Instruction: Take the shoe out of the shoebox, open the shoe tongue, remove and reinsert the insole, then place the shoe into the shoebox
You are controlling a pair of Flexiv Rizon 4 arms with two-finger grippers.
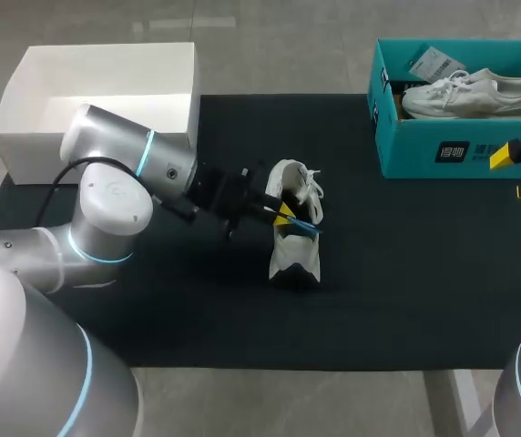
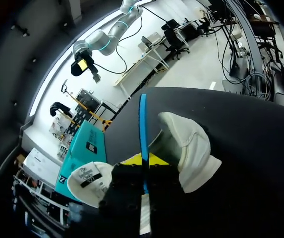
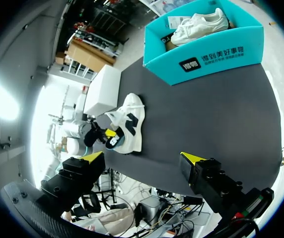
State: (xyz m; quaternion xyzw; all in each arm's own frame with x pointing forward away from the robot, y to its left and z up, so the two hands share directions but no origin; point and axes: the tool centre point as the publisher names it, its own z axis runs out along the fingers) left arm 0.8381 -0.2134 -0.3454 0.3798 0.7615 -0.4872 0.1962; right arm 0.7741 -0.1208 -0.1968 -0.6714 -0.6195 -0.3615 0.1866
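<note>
A white shoe [image 1: 295,228] lies on the black mat [image 1: 406,273] near the middle of the table. My left gripper [image 1: 284,215] is at the shoe's opening, shut on the thin edge of a blue insole [image 1: 304,226]. In the left wrist view the blue insole [image 2: 143,124] sticks out from between the yellow tips of my left gripper [image 2: 143,159], with the shoe [image 2: 194,148] just beside it. My right gripper [image 1: 515,173] hangs open at the right edge, next to the teal shoebox [image 1: 424,146]. In the right wrist view, my right gripper [image 3: 142,158] is far from the shoe [image 3: 129,124].
A second white shoe [image 1: 470,94] lies in the teal shoebox at the back right. An open white box [image 1: 24,127] stands at the back left, behind my left arm. Bare mat spreads between the shoe and the teal box.
</note>
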